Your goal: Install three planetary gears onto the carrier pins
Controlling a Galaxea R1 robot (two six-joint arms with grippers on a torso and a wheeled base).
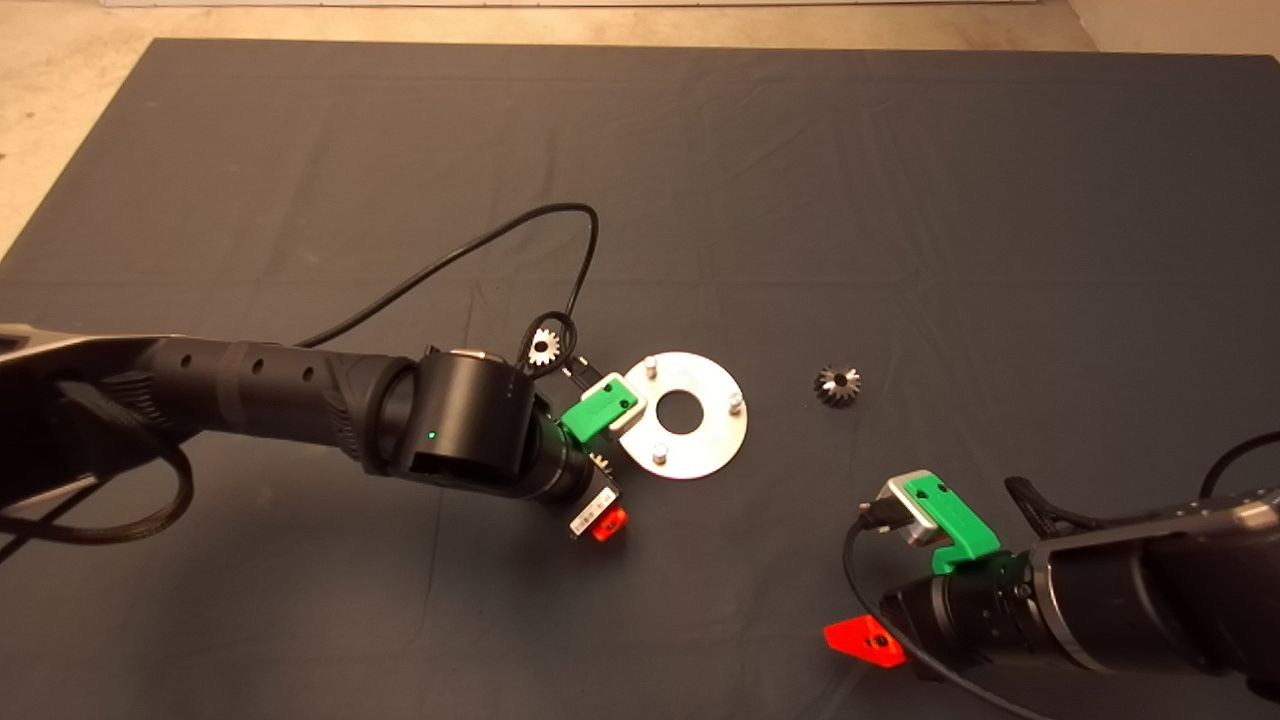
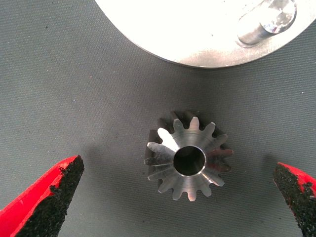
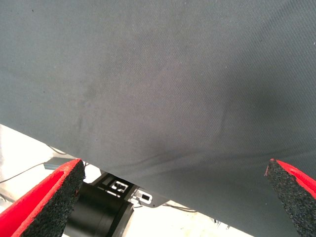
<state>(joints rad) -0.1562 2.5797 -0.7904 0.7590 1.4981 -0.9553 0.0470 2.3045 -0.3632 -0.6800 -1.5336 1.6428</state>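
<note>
The flat silver disc point(image 1: 700, 440) lies mid-mat with three carrier pins point(image 1: 650, 365) standing bare. My left gripper point(image 1: 600, 505) hovers at the disc's near-left edge, open. In the left wrist view a silvery planetary gear point(image 2: 187, 158) lies flat on the mat between its open fingers point(image 2: 54, 192), untouched, beside the disc's rim point(image 2: 197, 34) and one pin point(image 2: 269, 22). This gear is hidden under the gripper in the head view. A second silvery gear point(image 1: 545, 347) lies left of the disc. The darker gear point(image 1: 837, 385) lies to its right. My right gripper point(image 1: 865, 640) is open and empty at the front right.
A black cable point(image 1: 560, 250) loops from the left arm over the mat, round the second silvery gear. The right wrist view shows bare mat point(image 3: 173, 89) and its front edge, with the floor beyond.
</note>
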